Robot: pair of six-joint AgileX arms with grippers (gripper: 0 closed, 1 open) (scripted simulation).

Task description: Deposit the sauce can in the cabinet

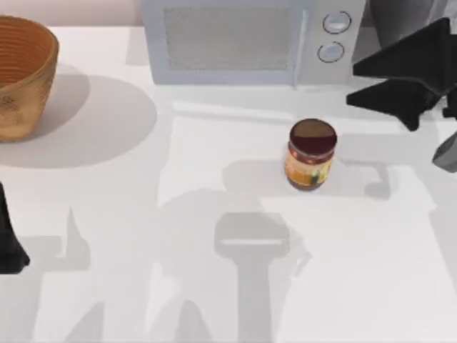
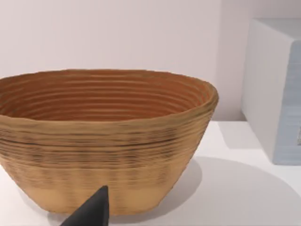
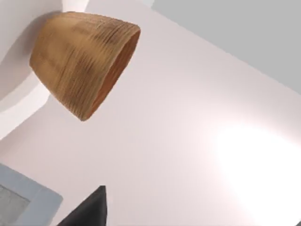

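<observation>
The sauce can (image 1: 311, 154) stands alone on the table (image 1: 214, 286); the right hand (image 1: 400, 89) (grip state unreadable) hovers far right, partly cropped.

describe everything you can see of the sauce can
The sauce can is a small upright cylinder with a dark maroon-brown round top and a yellow-orange label crossed by a red band. It stands on the white table, right of centre in the top view, just in front of the light grey microwave and apart from it. Nothing touches it but the table. It casts a soft shadow to both sides.
</observation>
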